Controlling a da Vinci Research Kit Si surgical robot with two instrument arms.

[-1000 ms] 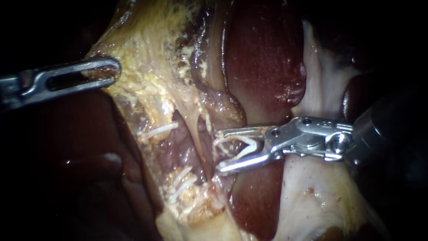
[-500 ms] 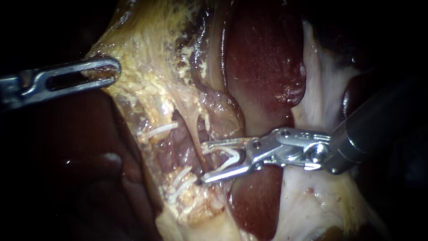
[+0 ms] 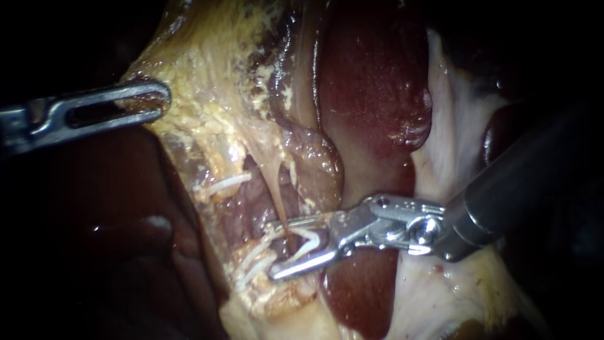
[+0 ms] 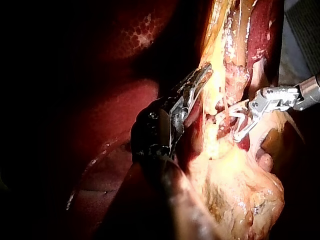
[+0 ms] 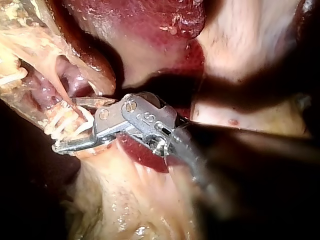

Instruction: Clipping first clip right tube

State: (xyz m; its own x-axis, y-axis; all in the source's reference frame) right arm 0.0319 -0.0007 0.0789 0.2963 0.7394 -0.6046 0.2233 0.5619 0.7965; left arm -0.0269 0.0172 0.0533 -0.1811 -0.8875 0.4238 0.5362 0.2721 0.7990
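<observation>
— Endoscope view: how does the right instrument (image 3: 275,249) stand?
— Its shaft enters from the right, low across the dark red liver (image 3: 371,82). The jaws stand wide. A white clip (image 3: 309,239), spread in a V, sits between them and touches both.
— And the right tube (image 3: 275,189)?
— It is a pale strand running down the middle of the opened tissue. It crosses the upper jaw behind its tip, and its lower end runs on down between the jaws. I cannot tell whether it lies fully inside the clip.
— The left instrument (image 3: 160,99)?
— Far left, well apart. Its slotted jaws lie close together, pinching the edge of the yellow fatty tissue (image 3: 207,94).
— Anything else on the tissue?
— An upper clip (image 3: 221,184) sits left of the tube. The lower clips (image 3: 255,263) lie just beside the lower jaw's tip.
</observation>
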